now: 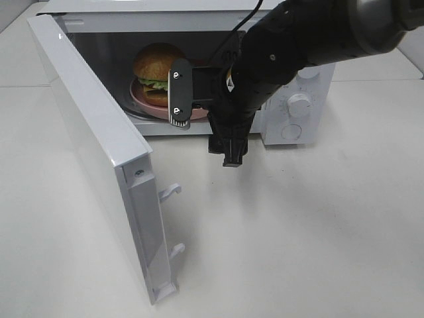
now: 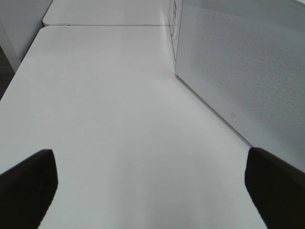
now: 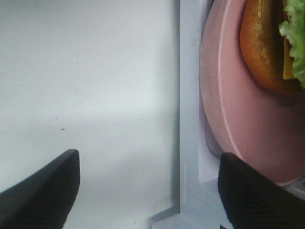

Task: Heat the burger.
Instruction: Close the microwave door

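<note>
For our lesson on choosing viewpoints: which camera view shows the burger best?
The exterior high view: the burger shows nearly whole on the pink plate inside the microwave. The right wrist view catches only its edge; the left wrist view shows none of it.

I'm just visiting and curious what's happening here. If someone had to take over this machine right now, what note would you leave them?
Left gripper: jaws open, empty, over the bare table beside the door.
Right gripper: jaws open, empty, just outside the microwave opening, near the pink plate.
Things: the burger sits on the pink plate inside the microwave.
Done: burger loaded.
Left: the door stands wide open. It probably needs shutting, then a turn of the dial to start heating.
</note>
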Robot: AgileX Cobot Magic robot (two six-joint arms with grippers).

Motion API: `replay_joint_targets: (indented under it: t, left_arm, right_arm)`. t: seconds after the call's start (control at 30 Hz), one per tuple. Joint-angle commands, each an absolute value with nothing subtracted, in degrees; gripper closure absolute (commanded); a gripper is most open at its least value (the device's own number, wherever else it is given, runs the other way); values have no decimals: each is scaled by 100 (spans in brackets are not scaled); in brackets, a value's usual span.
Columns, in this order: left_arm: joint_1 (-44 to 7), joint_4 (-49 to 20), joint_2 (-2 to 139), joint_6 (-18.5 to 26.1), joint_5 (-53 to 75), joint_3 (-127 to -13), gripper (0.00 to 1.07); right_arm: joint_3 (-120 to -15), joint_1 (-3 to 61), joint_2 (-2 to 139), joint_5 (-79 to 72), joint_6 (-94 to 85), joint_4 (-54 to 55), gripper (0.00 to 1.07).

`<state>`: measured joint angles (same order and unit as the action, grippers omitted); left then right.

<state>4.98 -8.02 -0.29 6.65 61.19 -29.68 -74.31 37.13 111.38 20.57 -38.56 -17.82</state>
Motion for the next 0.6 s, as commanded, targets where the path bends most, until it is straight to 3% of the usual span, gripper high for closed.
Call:
replay_joint_targets:
  t: [0.03,0.6]
  left_arm:
    - [504,-808,-109,642,6131,-2956,6]
    - [504,-808,-109,642,6131,-2956,6]
  right_arm:
    - [-7002,3701,10651,1965,-3787,-1822,31]
    - [-5535,3684,8858,2275,-2538,-1788,31]
